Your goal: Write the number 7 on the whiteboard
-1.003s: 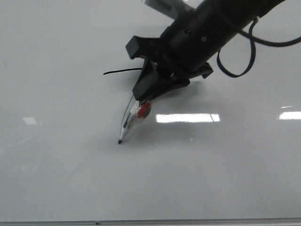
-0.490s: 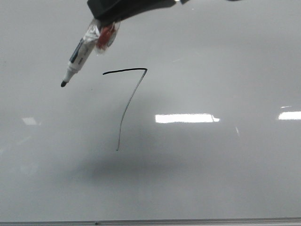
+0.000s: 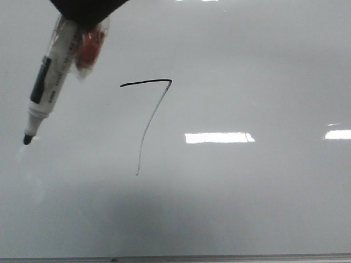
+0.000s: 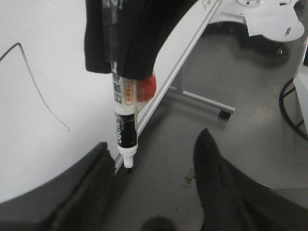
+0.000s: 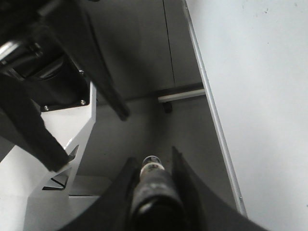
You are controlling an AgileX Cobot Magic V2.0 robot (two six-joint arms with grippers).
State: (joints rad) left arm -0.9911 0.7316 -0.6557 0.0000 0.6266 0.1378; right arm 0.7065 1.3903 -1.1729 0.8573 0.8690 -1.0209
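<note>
The number 7 (image 3: pixel 148 118) stands in thin black line on the whiteboard (image 3: pixel 247 192), with a short top bar and a long slanted stem. A white and black marker (image 3: pixel 49 82) with a red lump (image 3: pixel 90 46) taped to it hangs at the upper left, clear of the board, tip (image 3: pixel 27 139) down. My right gripper (image 3: pixel 82 8) is shut on it. The right wrist view shows the marker (image 5: pixel 153 175) end-on between the right gripper's (image 5: pixel 153 166) fingers. My left gripper (image 4: pixel 154 163) stands open and holds nothing, off the board's edge, looking at the marker (image 4: pixel 124 120) and the 7 (image 4: pixel 38 86).
The board's thin grey frame (image 3: pixel 175 257) runs along the bottom. Beyond its side edge (image 4: pixel 187 48) lies grey floor, with a stand foot and caster (image 4: pixel 224 114). A white machine base (image 4: pixel 269 19) and a white bracket (image 5: pixel 62 159) stand nearby.
Earlier the marker tip was on the board at the stem's lower end. The right gripper has since lifted it off and carried it up and left, toward the camera.
</note>
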